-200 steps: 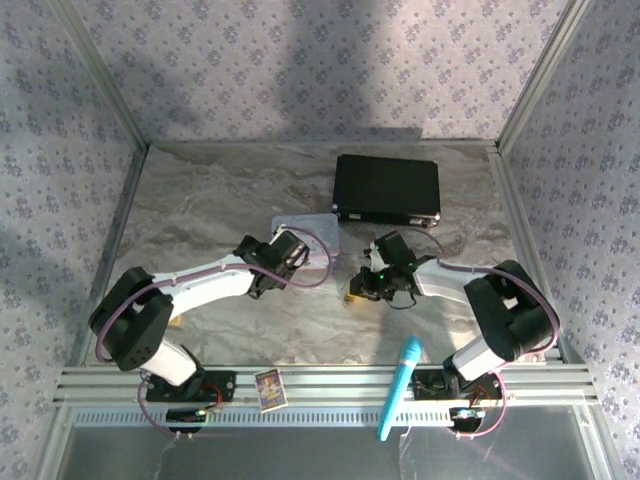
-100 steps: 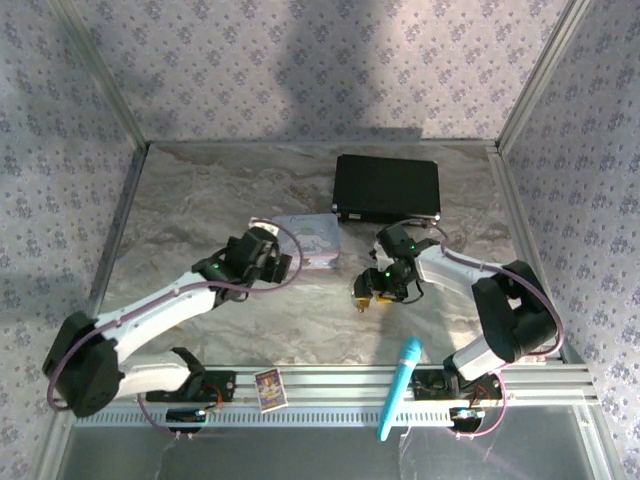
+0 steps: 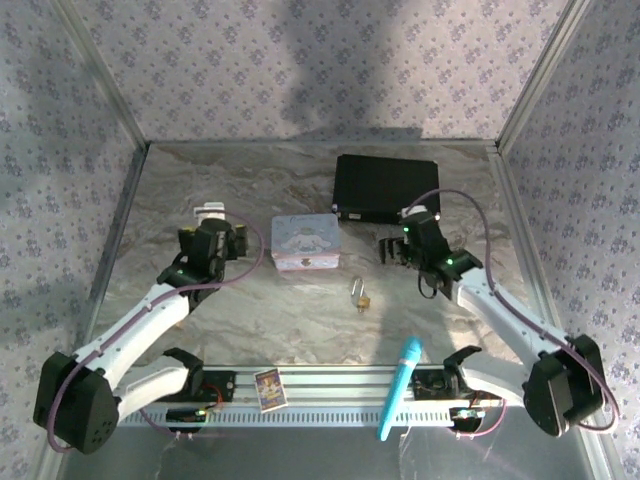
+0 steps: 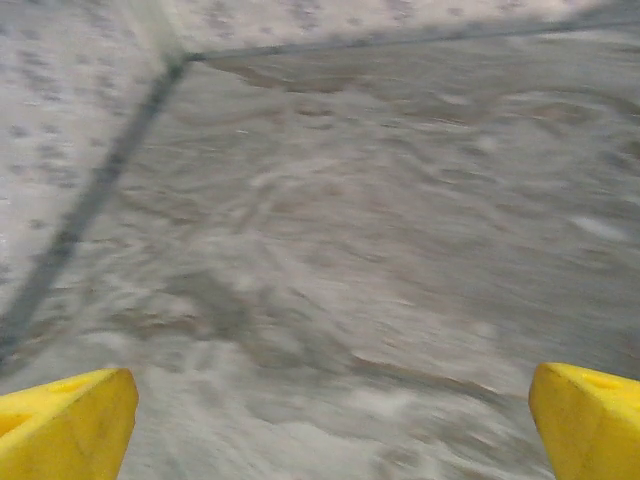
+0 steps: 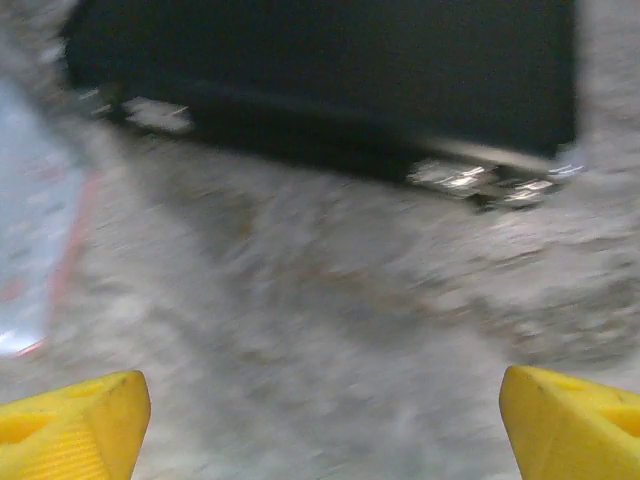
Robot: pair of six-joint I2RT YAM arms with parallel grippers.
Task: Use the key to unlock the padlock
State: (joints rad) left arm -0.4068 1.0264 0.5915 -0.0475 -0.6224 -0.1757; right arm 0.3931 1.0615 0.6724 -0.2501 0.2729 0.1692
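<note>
Near rail: blue pen (image 3: 400, 385) and a small card (image 3: 268, 388), neither relevant.

Just past them the padlock (image 3: 361, 296) lies flat on the worktop (image 3: 290, 325), a little right of centre, with nothing touching it. Brass body is on the near side, shackle on the far side. Can't tell whether the shackle is sprung. The key is too small to make out, so no telling if it sits in the keyway.

Right gripper (image 3: 390, 247) is beyond the lock and near it. Jaws are spread wide and empty, facing the black case (image 5: 330, 80). Left gripper (image 3: 209, 216) is well apart on the far left. Jaws are also spread and empty, with bare marble ahead. Pastel tin (image 3: 305, 243) sits between the two.

Judgement: neither arm is engaged, so the step is to withdraw both arms, leaving the padlock where it lies.
</note>
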